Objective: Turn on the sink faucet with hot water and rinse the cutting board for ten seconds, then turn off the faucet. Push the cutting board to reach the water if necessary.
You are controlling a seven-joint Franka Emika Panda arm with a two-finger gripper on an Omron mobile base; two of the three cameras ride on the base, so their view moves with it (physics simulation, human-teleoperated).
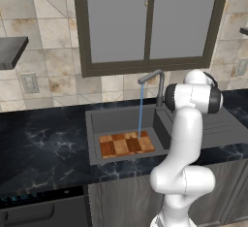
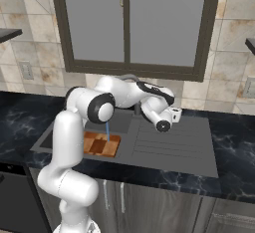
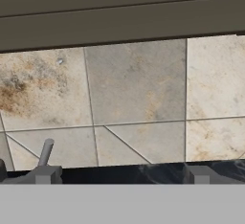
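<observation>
At centre frame the white arm point(image 2: 124, 95) stretches rightward over the sink point(image 2: 164, 147). At left centre, a thin blue stream of water point(image 2: 107, 129) lands on the checkered cutting board point(image 2: 102, 144) in the basin.

Kitchen backdrop is pretty standard: beige stone wall tiles point(image 1: 53, 37) with rusty blotches, and a big window point(image 1: 147, 20) with a dark brown frame and frosted grey panes above the counter. The countertop point(image 1: 43, 148) is black marble with pale veins. A wall outlet point(image 1: 30, 82) sits left of the window, and grey-brown cabinet doors point(image 2: 149, 204) run underneath.
</observation>
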